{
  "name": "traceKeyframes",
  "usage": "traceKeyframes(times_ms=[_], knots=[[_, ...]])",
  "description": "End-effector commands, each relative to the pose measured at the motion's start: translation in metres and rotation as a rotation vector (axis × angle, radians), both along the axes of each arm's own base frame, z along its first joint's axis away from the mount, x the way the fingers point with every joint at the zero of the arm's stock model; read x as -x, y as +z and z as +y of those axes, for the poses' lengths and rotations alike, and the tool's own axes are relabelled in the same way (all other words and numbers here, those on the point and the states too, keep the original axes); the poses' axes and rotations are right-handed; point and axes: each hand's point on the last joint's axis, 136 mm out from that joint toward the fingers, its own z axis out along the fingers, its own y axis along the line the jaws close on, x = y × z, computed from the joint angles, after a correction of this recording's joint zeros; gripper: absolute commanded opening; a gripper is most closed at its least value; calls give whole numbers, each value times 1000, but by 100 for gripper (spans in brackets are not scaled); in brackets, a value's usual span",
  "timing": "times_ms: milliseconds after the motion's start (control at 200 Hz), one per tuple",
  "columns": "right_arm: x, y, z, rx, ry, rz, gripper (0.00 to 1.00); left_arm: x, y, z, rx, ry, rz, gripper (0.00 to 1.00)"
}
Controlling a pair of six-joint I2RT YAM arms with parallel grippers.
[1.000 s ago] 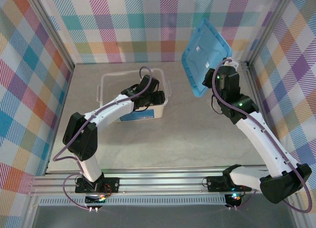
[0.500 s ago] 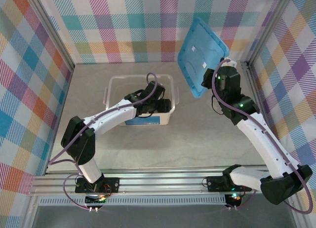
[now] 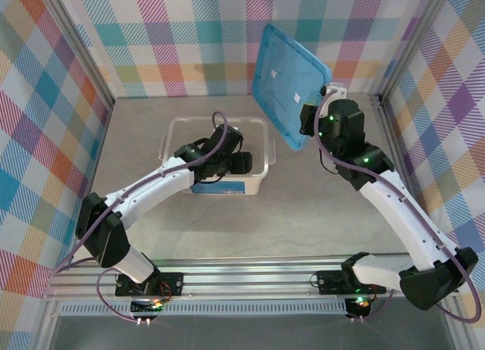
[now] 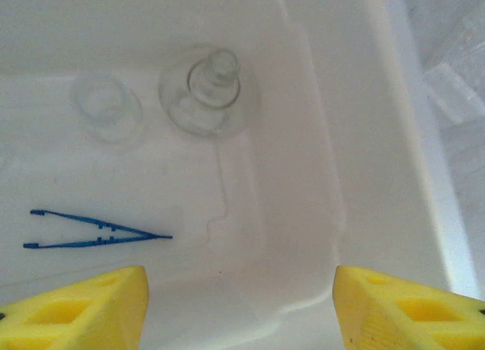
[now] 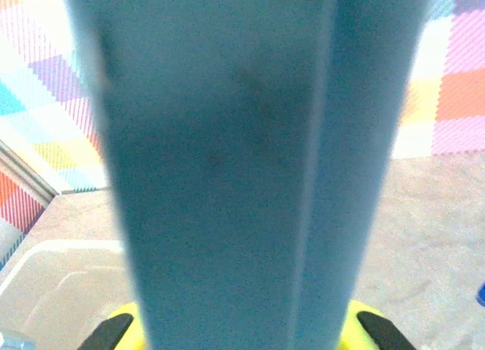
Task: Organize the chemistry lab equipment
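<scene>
Even, bright light; wrist views degraded.
Left wrist view low in contrast: translucent white plastic tub (image 4: 303, 176) washes out, clear glass flask (image 4: 208, 92) faint. Right wrist view: flat blue rectangular lid (image 5: 227, 160) too close, blurred. Top view sharp, shadows soft.

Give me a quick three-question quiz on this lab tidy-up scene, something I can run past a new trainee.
1. True or false: the blue tweezers lie on the floor of the white tub.
2. Which hand grips the blue lid? A: left hand. B: right hand. C: neither.
3. Fill in: the left hand hangs over the tub with its fingers ____.
Key: 1 true; 2 B; 3 open.
</scene>
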Motion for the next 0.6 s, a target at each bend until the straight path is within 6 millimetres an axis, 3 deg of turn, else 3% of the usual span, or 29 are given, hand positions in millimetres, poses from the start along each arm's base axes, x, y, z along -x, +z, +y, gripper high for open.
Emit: traceKeyframes(times_ms=[0, 305, 465, 595], knots=[[3, 53, 15, 30, 50, -174, 0, -6, 46, 20, 39, 58, -94, 69], [5, 52, 55, 237, 82, -249, 0, -2, 98, 54, 171, 130, -229, 79], [4, 48, 76, 332, 108, -283, 0, 8, 111, 43, 262, 37, -274, 94], [4, 47, 88, 397, 115, -315, 0, 11, 115, 40, 342, 9, -304, 100]])
